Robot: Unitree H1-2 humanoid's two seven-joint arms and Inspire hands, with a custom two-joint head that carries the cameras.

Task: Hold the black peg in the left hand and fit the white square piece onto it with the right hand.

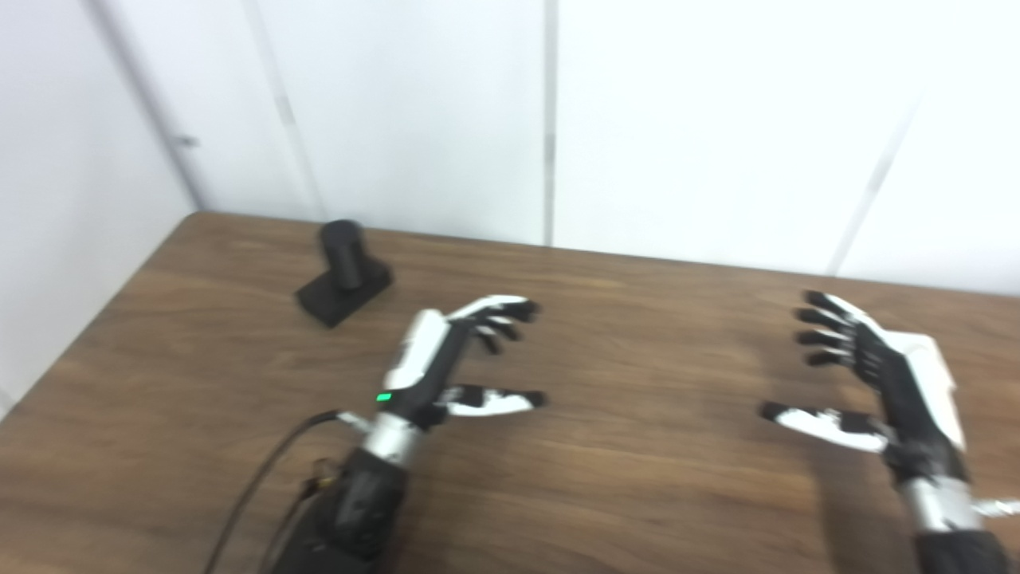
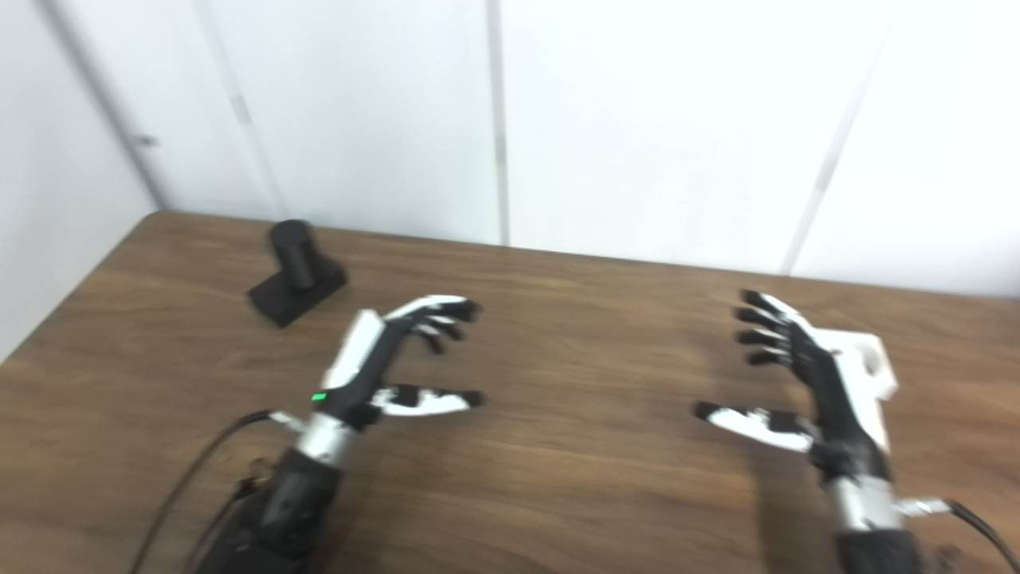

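The black peg (image 1: 344,269), an upright cylinder on an oblong black base, stands on the wooden table (image 1: 621,446) at the far left. My left hand (image 1: 454,355) is open and empty, hovering right of and nearer than the peg. The white square piece (image 2: 867,360) lies on the table at the right, mostly hidden behind my right hand (image 2: 805,383); a hole shows near its far corner. It also shows in the left eye view (image 1: 928,359). My right hand (image 1: 865,383) is open and empty, just in front of the piece.
A white panelled wall (image 1: 558,119) runs along the table's far edge. The table's left edge slants near the peg. A black cable (image 1: 263,478) trails from my left forearm.
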